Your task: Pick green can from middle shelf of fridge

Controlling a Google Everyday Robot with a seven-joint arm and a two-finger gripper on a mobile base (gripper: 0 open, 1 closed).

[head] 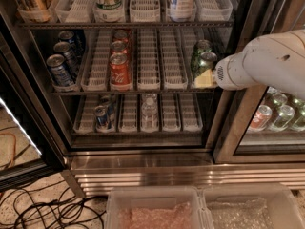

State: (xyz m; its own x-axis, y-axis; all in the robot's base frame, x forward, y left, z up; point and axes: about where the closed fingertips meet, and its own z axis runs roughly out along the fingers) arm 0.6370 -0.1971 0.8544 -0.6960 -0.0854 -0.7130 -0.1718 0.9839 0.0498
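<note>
The fridge (pixel 143 168) stands open, with dark wire racks. On the middle shelf (pixel 147 87), in the rightmost white lane tray, two green cans stand one behind the other. The front green can (pixel 208 61) has a silver top; its twin (pixel 200 47) is just behind it. My gripper (pixel 205 78) comes in from the right on a white arm (pixel 267 61). Its pale tip sits at the foot of the front green can, touching or almost touching it. The lower part of that can is hidden behind the gripper.
Red cans (pixel 120 68) fill a lane left of centre and blue cans (pixel 59 70) stand at the far left. The lowest rack holds a blue can (pixel 101 116) and a clear bottle (pixel 149 104). A dark door post (pixel 238 123) is under my arm. Plastic bins (pixel 157 209) and cables (pixel 43 206) lie on the floor.
</note>
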